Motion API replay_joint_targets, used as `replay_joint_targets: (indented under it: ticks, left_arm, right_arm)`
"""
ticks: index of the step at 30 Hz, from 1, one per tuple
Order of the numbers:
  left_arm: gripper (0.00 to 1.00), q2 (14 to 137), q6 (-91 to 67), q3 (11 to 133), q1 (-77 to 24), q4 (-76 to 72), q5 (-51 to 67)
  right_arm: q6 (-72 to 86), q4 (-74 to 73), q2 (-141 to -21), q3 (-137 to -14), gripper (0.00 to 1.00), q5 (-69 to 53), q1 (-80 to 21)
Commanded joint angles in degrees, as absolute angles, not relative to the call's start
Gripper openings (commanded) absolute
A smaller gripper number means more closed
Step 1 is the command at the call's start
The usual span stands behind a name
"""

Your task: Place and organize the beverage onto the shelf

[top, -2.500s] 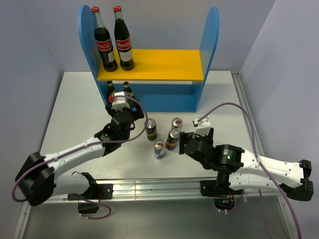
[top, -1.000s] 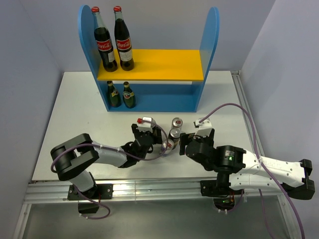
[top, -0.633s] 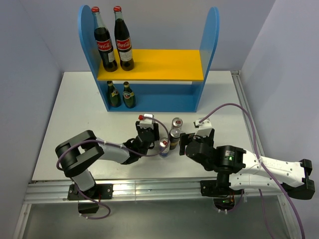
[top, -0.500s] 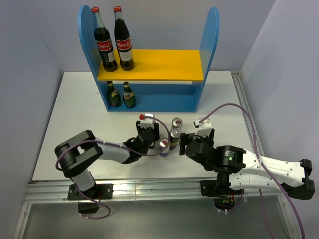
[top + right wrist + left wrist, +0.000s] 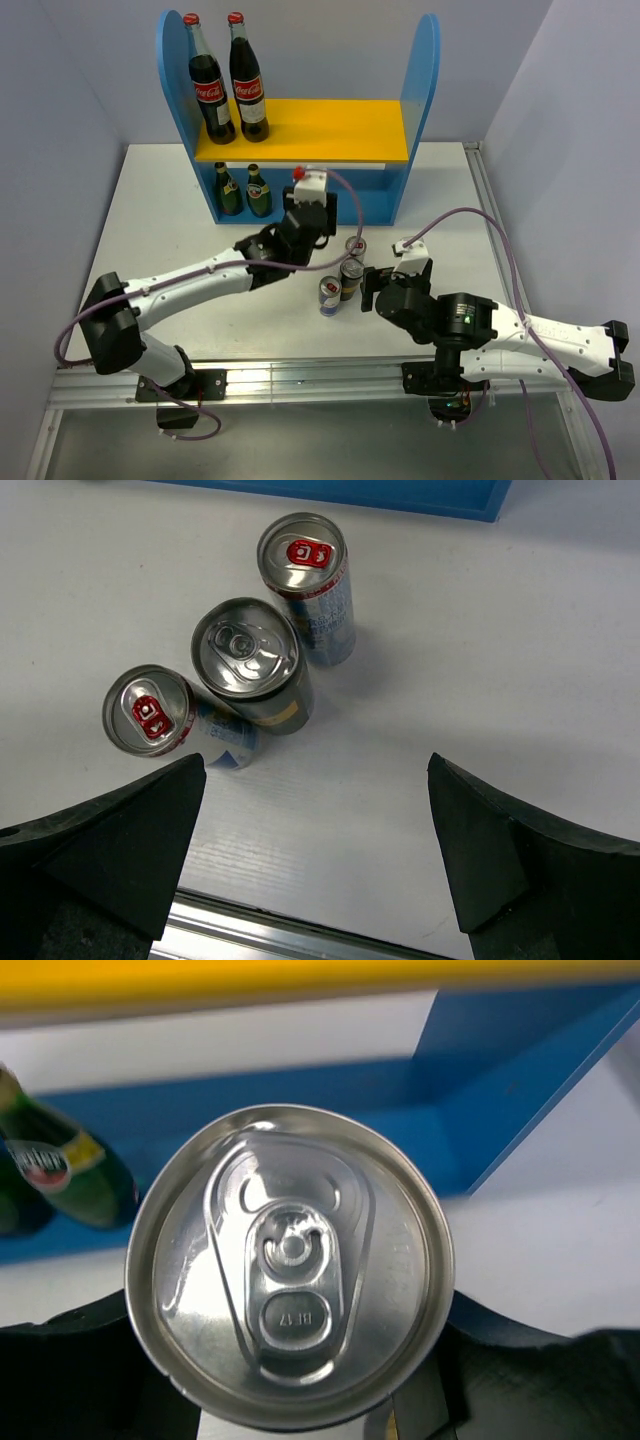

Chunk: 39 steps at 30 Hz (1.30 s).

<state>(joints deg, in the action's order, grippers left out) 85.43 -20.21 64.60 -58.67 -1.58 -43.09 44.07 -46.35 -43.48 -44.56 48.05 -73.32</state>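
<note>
So L gripper [image 5: 315,225] clamped tall can [image 5: 290,1265] upright; lower tier of shelf [image 5: 420,100] lay straight ahead, green bottles [image 5: 259,192] to left. R gripper [image 5: 315,770] gaped, empty.

On your white desk [image 5: 150,220] you have: shelf [image 5: 425,90], blue side panels and back, yellow upper board; two cola bottles [image 5: 212,90], red caps, dark contents, red labels lettered white; two green bottles [image 5: 258,192], dark labels touched with yellow and red; held can [image 5: 290,1265], plain silver lid; dark can [image 5: 255,670], silver lid, tan band; two slim cans [image 5: 310,585], blue-and-silver sides, silver lids, red tabs. Your arms [image 5: 180,280] are white with black joints.
</note>
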Motion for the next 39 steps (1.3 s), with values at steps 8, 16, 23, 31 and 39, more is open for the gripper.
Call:
replay_joint_targets:
  ticks: [8, 16, 23, 31, 39]
  left_arm:
    - [0.0, 89.64, -14.59, 98.51, -51.95, 15.37, -35.26]
    - [0.0, 101.24, -13.18, 113.54, -44.4, 18.62, -28.13]
    - [0.0, 110.3, -12.75, 125.24, -41.57, 21.01, -26.19]
    - [0.0, 114.25, -11.87, 128.93, -40.7, 20.57, -26.01]
    - [0.04, 116.98, -11.87, 129.11, -39.2, 18.55, -25.4]
  right_arm:
    - [45.44, -46.14, -41.93, -44.47, 0.99, 51.06, -74.44]
    - [46.32, -46.84, -41.22, -44.56, 0.99, 51.59, -75.49]
    - [47.81, -47.99, -41.31, -44.56, 0.99, 52.91, -76.9]
    - [48.08, -47.99, -41.31, -44.56, 0.99, 53.0, -77.61]
    - [48.08, -48.08, -41.4, -44.56, 1.0, 53.09, -77.7]
